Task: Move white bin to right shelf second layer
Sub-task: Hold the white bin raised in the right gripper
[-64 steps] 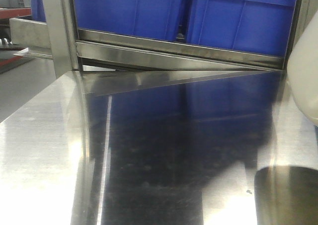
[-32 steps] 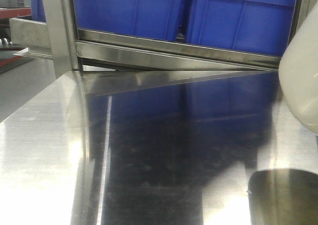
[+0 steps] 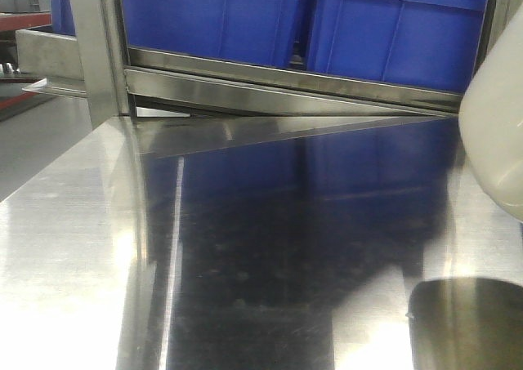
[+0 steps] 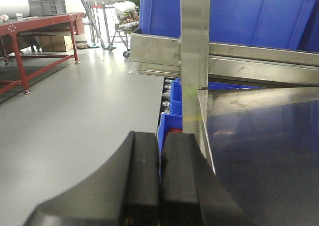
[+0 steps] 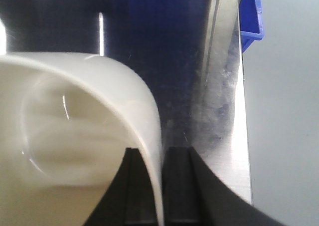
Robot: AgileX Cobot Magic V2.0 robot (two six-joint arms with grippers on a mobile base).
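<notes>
The white bin (image 5: 75,126) fills the left of the right wrist view, its mouth facing the camera. My right gripper (image 5: 155,151) is shut on its thin wall, one finger inside and one outside. In the front view the white bin (image 3: 494,133) hangs at the right edge above the mirror-like steel tabletop (image 3: 245,247), with its dark reflection below it. My left gripper (image 4: 160,136) is shut on nothing, at the tabletop's left edge. The right shelf second layer is out of view.
Behind the tabletop a steel rack level (image 3: 286,80) carries two large blue crates (image 3: 221,15). A steel upright post (image 4: 194,51) stands at the table's far left corner. Small blue bins (image 4: 172,101) sit under it. A red workbench (image 4: 30,26) stands across the grey floor.
The white bin has come a little further left into the front view and its reflection on the table shifted with it. The left gripper shows only now.
</notes>
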